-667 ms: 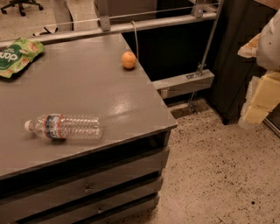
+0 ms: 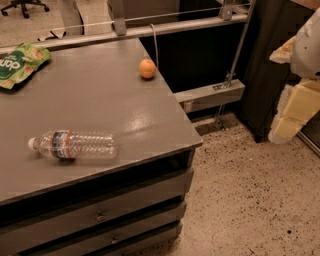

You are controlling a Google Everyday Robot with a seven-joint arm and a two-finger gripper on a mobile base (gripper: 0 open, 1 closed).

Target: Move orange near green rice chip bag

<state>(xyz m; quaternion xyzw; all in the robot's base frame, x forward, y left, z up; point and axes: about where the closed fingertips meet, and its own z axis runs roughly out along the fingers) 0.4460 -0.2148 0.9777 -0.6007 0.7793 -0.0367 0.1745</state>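
One small round matte orange point(image 2: 147, 68) sits on the grey tabletop point(image 2: 110, 100), upper centre of the frame, close to the table's far right edge. Being round, it shows no long axis and no clear facing; no stem end can be made out.

One flat crinkled green rice chip bag point(image 2: 21, 64) lies at the upper left, well apart from the orange, with bare tabletop between them. The left edge of the frame cuts the bag off, so only part of its white lettering shows. Its visible part runs lengthwise from lower left to upper right.

One clear plastic water bottle point(image 2: 75, 145) lies on its side in the lower left of the tabletop. Its long axis runs nearly left to right across the frame, with the white cap point(image 2: 32, 144) pointing left.

One pale yellow blocky gripper point(image 2: 292, 117) hangs at the right edge of the frame, off the table and above the speckled floor point(image 2: 250, 200), far from the orange. The frame border cuts it off and it holds nothing visible. It is spread wide.

Below the tabletop at least two grey drawer fronts point(image 2: 100, 216) show, the lowest cut by the bottom of the frame. One office chair base point(image 2: 22, 5) is partly visible at the top left corner.
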